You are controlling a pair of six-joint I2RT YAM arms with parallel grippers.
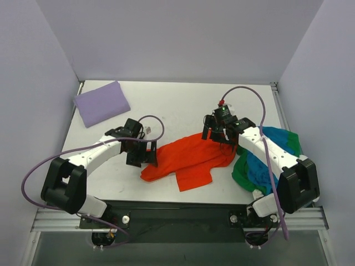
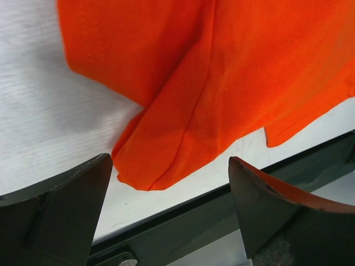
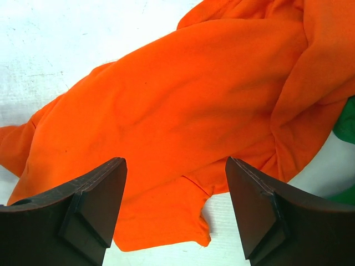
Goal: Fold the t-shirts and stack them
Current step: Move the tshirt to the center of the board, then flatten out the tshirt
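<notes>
Far left: lavender t-shirt [image 1: 101,102] is seen folded into a flat pad at the far-left corner of the table [image 1: 183,105], well apart from everything else. Judged to be parked there as the stack base, out of the working area.

Left gripper [image 1: 145,159]: jaws wide apart, nothing between them. It is hung just over the near-left end of the orange-red t-shirt [image 1: 191,158]. In the left wrist view a bunched corner of the cloth is framed between the fingers, close to the near table edge. Placement is read as a setup for a pinch on that corner.

Centre: the orange-red shirt lies unfolded and rumpled, with one sleeve pointing at the near edge. It must be flattened before any fold is attempted.

Right gripper [image 1: 216,134]: jaws also spread, nothing clamped. It is positioned above the shirt's far-right edge, and the right wrist view shows cloth below the fingers without contact. The two tools are set at opposite ends, presumably so the cloth can be pulled taut.

Right: green t-shirt [image 1: 241,170] and blue t-shirt [image 1: 259,166] are heaped together, partly under the right arm and touching the orange one's right edge. Queued, not yet handled. A white shirt cannot be made out.

Containers: none seen. All cloth lies directly on the table.
</notes>
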